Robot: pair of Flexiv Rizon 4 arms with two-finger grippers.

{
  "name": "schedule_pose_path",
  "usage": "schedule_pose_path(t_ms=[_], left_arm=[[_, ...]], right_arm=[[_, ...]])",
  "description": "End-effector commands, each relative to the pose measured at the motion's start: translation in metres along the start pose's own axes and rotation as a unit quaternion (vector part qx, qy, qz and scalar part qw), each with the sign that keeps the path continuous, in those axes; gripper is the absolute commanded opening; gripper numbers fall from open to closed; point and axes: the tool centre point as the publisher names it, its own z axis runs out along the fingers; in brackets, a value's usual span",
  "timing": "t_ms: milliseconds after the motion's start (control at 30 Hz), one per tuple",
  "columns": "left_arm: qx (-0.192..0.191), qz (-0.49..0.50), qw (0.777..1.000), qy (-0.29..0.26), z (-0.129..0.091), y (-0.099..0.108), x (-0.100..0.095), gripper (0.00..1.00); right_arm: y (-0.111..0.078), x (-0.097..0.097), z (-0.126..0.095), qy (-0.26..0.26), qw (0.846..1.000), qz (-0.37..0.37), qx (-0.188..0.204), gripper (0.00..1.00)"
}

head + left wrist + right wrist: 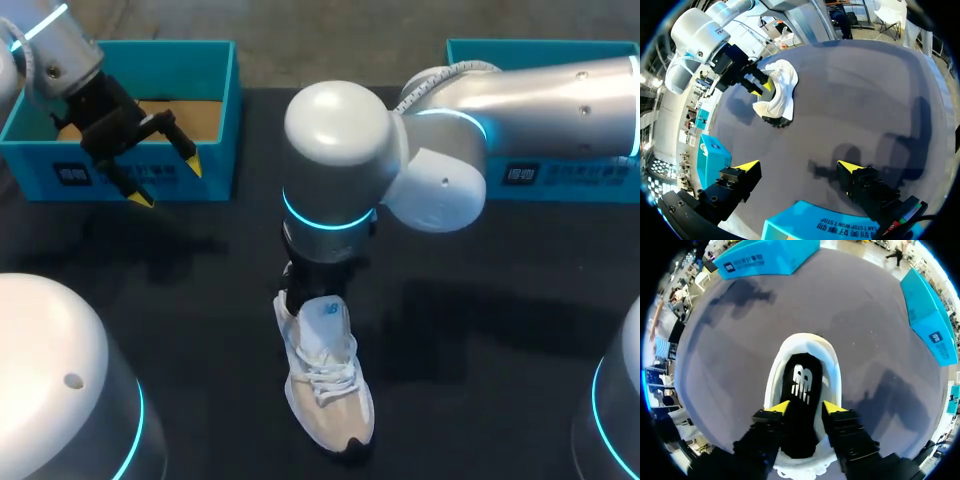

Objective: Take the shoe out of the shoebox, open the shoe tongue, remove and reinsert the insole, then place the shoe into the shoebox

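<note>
Low at the head view's centre the sneaker [325, 390] lies on the table [500, 300], the right gripper [805, 407] straddling its black insole [800, 380], likely to lift it; whether it grips, I cannot tell. Upper left, the left gripper [168, 182] hangs with fingers spread by the shoebox [215, 120], out of the way.

Flat dark table [500, 340] top
</note>
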Motion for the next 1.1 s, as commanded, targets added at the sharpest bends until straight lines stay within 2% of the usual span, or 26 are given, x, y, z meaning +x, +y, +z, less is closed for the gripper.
schedule_pose_path(t_ms=[33,133,233,333,367,500,567,867,1100], left_arm=[[-0.001,0.0,1.0,0.001,0.0,-0.001,0.0,1.0],[-0.001,0.0,1.0,0.001,0.0,-0.001,0.0,1.0],[-0.001,0.0,1.0,0.001,0.0,-0.001,0.0,1.0],[-0.001,0.0,1.0,0.001,0.0,-0.001,0.0,1.0],[-0.001,0.0,1.0,0.001,0.0,-0.001,0.0,1.0],[-0.001,0.0,1.0,0.001,0.0,-0.001,0.0,1.0],[-0.001,0.0,1.0,0.001,0.0,-0.001,0.0,1.0],[-0.001,0.0,1.0,0.001,0.0,-0.001,0.0,1.0],[-0.001,0.0,1.0,0.001,0.0,-0.001,0.0,1.0]], right_arm=[[-0.001,0.001,0.002,0.001,1.0,0.003,0.003,0.49],[-0.001,0.002,0.003,0.001,1.0,0.003,0.006,0.54],[0.002,0.003,0.001,-0.001,1.0,-0.001,0.008,0.71],[0.004,0.004,0.002,-0.005,1.0,-0.002,0.013,0.79],[0.004,0.003,0.003,-0.006,1.0,-0.001,0.015,0.85],[0.002,0.002,0.002,-0.009,1.0,0.006,0.015,0.92],[-0.002,0.0,0.0,-0.01,1.0,0.011,0.014,0.99],[-0.013,0.002,-0.002,-0.013,1.0,0.019,0.021,1.0],[-0.015,0.011,-0.007,-0.015,0.999,0.015,0.024,1.0]])
